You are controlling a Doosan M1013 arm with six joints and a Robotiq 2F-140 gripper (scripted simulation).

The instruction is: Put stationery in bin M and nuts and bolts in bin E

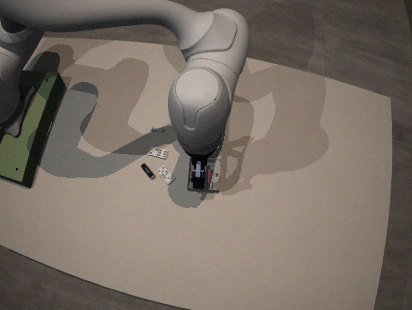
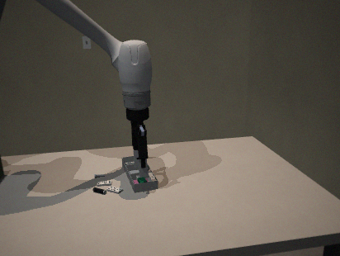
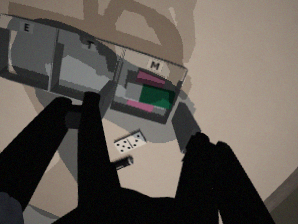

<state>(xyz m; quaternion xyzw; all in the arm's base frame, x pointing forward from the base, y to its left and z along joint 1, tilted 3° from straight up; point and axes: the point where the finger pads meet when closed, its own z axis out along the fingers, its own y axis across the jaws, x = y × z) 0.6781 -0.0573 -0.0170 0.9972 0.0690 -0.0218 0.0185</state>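
Left to right in the top view: green base block [image 1: 24, 167] at the far left, well apart from the work. Then the loose group on the table [image 1: 280, 225] [image 2: 206, 215] [image 3: 240, 60]: small grey piece [image 1: 158, 130] [image 2: 99, 176], too small to identify; if it's a bolt, it still needs to go in E. Upper domino [image 1: 158, 153] [image 2: 105, 182] near it, and below that a black stick [image 1: 148, 171] [image 2: 99, 191] [image 3: 124, 163], just beside the lower domino [image 1: 165, 174] [image 2: 114, 189] [image 3: 130, 142]. Dominoes are neither category, so leave them. Stick's type unclear; check before moving. Right of those, three joined bins. In the wrist view, E [image 3: 27, 27] is leftmost, no nuts or bolts that I can make out in it; T [image 3: 90, 45] sits in the middle, nothing I can make out there either. M [image 3: 155, 65] is on the right: green piece [image 2: 142, 180] [image 3: 156, 97] inside, with pink pieces [image 1: 209, 176] [image 2: 135, 182] [image 3: 150, 77] showing either side of it, likely stationery. End effector [image 1: 199, 172] [image 2: 140, 161] [image 3: 145, 102] is over the bins, fingers partly spread, holding nothing. My read: M drop looks done, E looks unserved. Left: lift clear without snagging the M wall, settle the grey piece, then back the arm off.
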